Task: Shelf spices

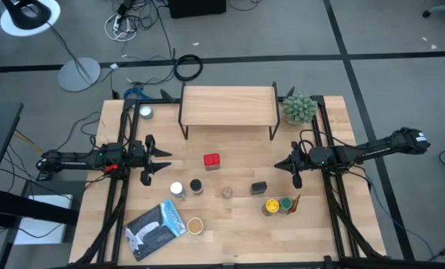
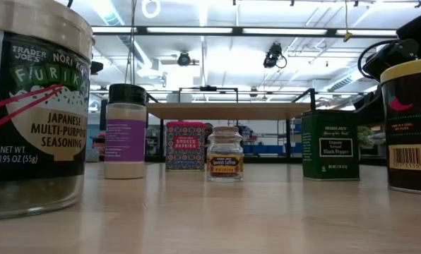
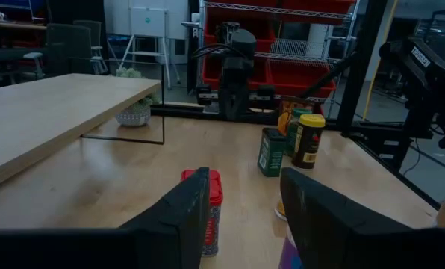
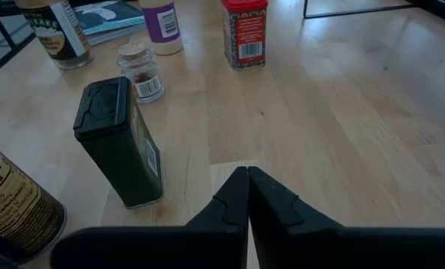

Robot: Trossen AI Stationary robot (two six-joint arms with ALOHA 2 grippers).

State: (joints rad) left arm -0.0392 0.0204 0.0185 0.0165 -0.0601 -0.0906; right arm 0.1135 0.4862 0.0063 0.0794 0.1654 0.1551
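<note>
The spices stand upright on the wooden table, in front of the shelf [image 1: 228, 107]: a red tin [image 1: 211, 160], a white-lidded jar [image 1: 177, 189], a black-lidded jar [image 1: 196, 186], a small corked jar [image 1: 227, 193], a dark green tin [image 1: 259, 187], and yellow-lidded [image 1: 271, 206], green-lidded [image 1: 286, 204] and tan-lidded [image 1: 195, 225] jars. The shelf's top board carries nothing. My left gripper [image 1: 168, 160] hovers open left of the red tin [image 3: 207, 213], pointing level at it without touching. My right gripper [image 1: 277, 165] is shut [image 4: 248, 196] right of the spices, above bare wood beside the green tin [image 4: 122, 142].
A fuzzy green plant [image 1: 299, 108] stands at the shelf's right end. A flat blue and dark-grey book lies near the table's front left. A small round white-lidded jar [image 1: 145, 113] sits left of the shelf. Bare wood lies between the red tin and the shelf's legs.
</note>
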